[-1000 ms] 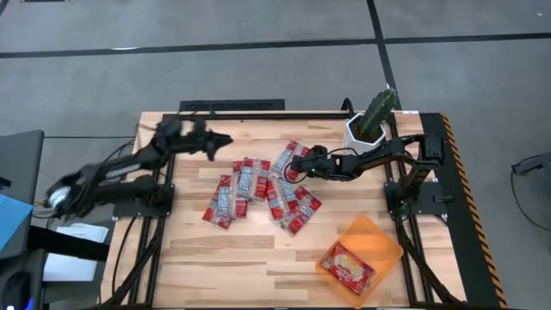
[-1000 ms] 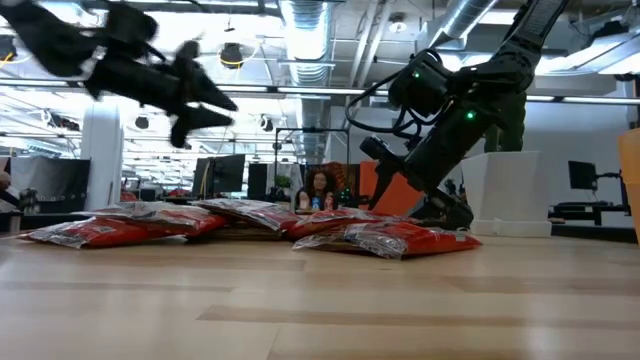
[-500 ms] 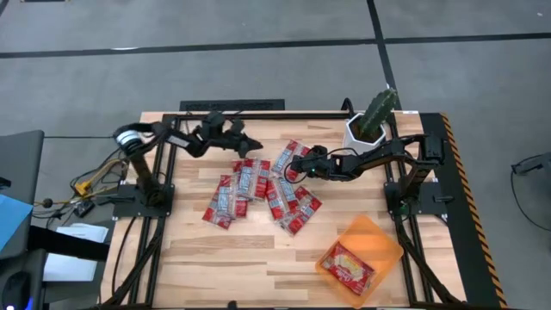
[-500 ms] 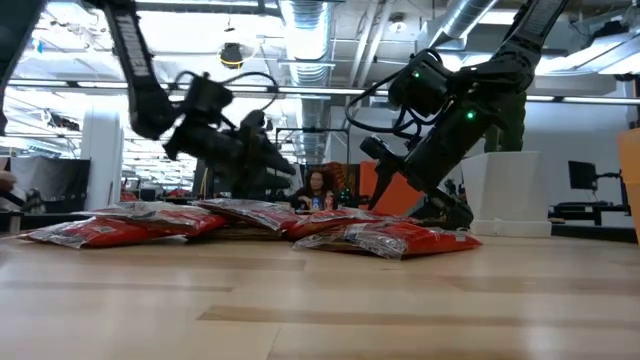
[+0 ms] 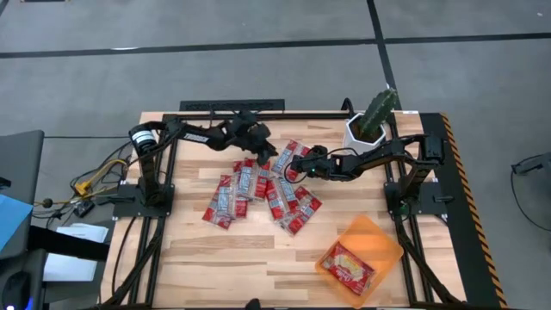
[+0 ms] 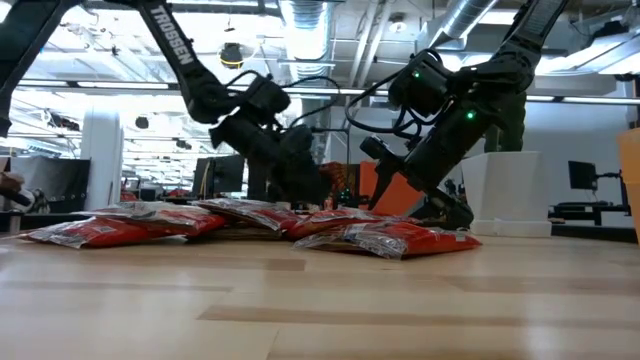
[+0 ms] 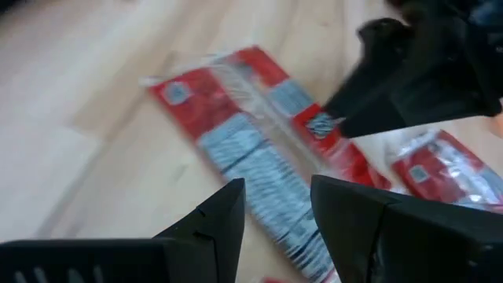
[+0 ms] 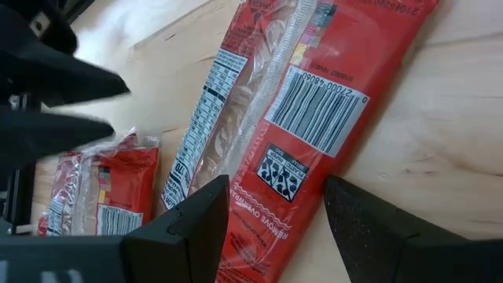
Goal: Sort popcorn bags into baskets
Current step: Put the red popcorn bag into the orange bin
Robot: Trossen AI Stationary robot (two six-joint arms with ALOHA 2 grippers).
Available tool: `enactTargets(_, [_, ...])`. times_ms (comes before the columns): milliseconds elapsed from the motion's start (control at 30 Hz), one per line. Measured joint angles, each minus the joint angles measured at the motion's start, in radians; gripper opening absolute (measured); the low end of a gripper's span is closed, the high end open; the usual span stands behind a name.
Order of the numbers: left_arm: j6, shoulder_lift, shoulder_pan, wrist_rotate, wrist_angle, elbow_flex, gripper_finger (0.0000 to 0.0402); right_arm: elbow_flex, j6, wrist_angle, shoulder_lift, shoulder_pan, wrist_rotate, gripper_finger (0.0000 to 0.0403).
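Several small red popcorn packets with silver bands [image 5: 258, 185] lie flat in a loose pile mid-table. My left gripper [image 5: 261, 155] is open and low over the pile's far side; in its wrist view one packet [image 7: 251, 149] lies ahead of the open fingers [image 7: 277, 185]. My right gripper [image 5: 291, 165] is open over the far-right packet [image 5: 287, 155]. That packet [image 8: 299, 102] runs between its fingers [image 8: 277, 185], and no touch shows. The orange basket [image 5: 379, 234] stands near the right corner with one larger red-orange bag [image 5: 347, 265] inside.
A white pot with a cactus [image 5: 368, 127] stands at the far edge, right behind my right arm. The two grippers are close together over the pile's far side. Bare wood shows along the near edge and to the left of the pile. Black frame rails border the table's sides.
My left arm has swung from the far-left corner toward the table's right, reached out, and come down to the far side of the pile, close to my right gripper. The packets have stayed where they were.
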Motion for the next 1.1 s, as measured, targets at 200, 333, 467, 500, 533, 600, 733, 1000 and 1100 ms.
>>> enactTargets(200, [-0.013,0.076,-0.023,0.039,-0.012,0.011,0.0135,0.0,0.0,0.0,0.0,0.0,0.001,0.0232])
enactTargets(333, [-0.039,0.095,-0.022,0.087,0.012,0.011,0.0135,0.0,-0.001,0.0,0.0,0.0,0.001,0.0232])
enactTargets(467, [-0.045,0.095,-0.022,0.108,0.016,0.011,0.0135,0.0,0.0,0.0,0.0,0.0,0.001,0.0232])
enactTargets(500, [-0.047,0.095,-0.022,0.117,0.016,0.011,0.0135,0.0,0.0,0.001,0.0,0.0,0.001,0.0232])
enactTargets(533, [-0.047,0.095,-0.022,0.123,0.016,0.011,0.0135,0.0,0.0,0.001,0.0,0.0,0.001,0.0232])
enactTargets(600, [-0.045,0.095,-0.022,0.124,0.012,0.011,0.0135,0.0,-0.001,0.003,0.0,-0.004,0.001,0.0232])
enactTargets(733, [-0.059,0.095,-0.022,0.13,0.014,0.011,0.0135,0.0,-0.009,0.009,0.0,-0.009,-0.002,0.0232])
enactTargets(1000, [-0.098,0.095,-0.022,0.138,0.029,0.011,0.0135,0.0,-0.01,0.012,0.0,-0.008,-0.014,0.0232])
enactTargets(1100, [-0.105,0.094,-0.022,0.15,0.03,0.011,0.0135,0.001,-0.01,0.036,0.0,-0.008,-0.014,0.0232])
